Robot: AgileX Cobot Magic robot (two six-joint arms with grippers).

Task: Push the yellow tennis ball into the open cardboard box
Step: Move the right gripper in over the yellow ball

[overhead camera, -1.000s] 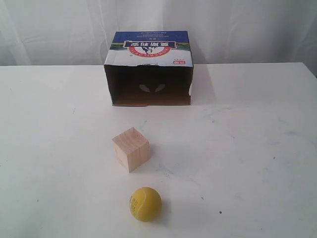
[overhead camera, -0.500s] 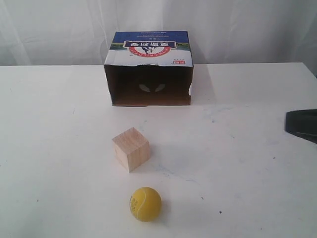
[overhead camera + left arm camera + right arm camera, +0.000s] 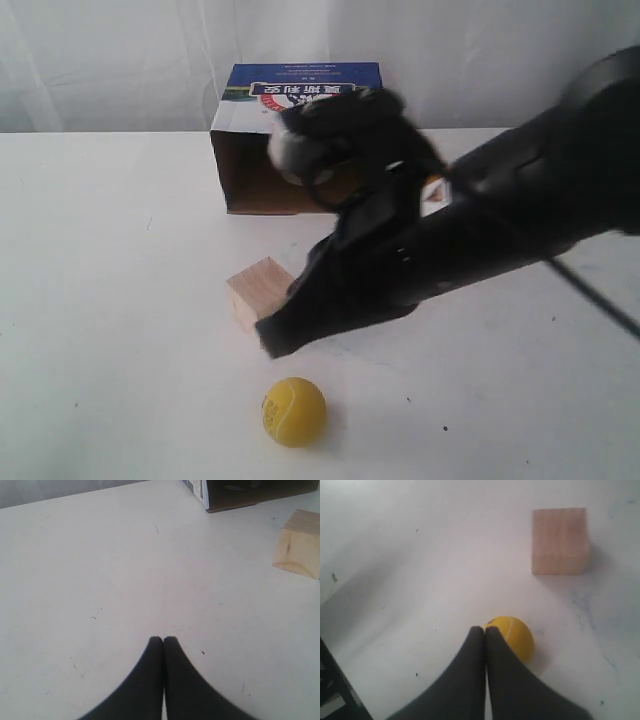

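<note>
Ball placement decides the coming move. The yellow tennis ball [image 3: 294, 411] sits on the white table [image 3: 100, 300] at the near edge of the exterior view, closer to that camera than the cube or the box. High above the table is the right gripper [image 3: 275, 340], its two fingers pressed together into a single narrow wedge and holding nothing. In the right wrist view that closed tip [image 3: 484, 629] overlaps the rim of the ball [image 3: 512, 637]. It hangs well above the ball's height and does not touch the felt.

The tip is on the near side of the ball, away from the box, which is the right side for a push. I judge it must come down to the ball's near face before it drives forward. Being round, the ball has no long axis and will roll wherever it is nudged.

Farther on stands the wooden cube [image 3: 255, 290], partly hidden by the arm. It lies between ball and carton and slightly left of the ball, so a push angled left may clip it.

Farthest is the open cardboard box [image 3: 300, 80], its dark mouth facing the ball.

The left gripper [image 3: 163, 639] is also pinched closed and empty. Its camera shows only bare table, the cube [image 3: 300, 544] and a corner of the box [image 3: 240, 492], with no ball in sight. The right arm is plainly the nearer one.
</note>
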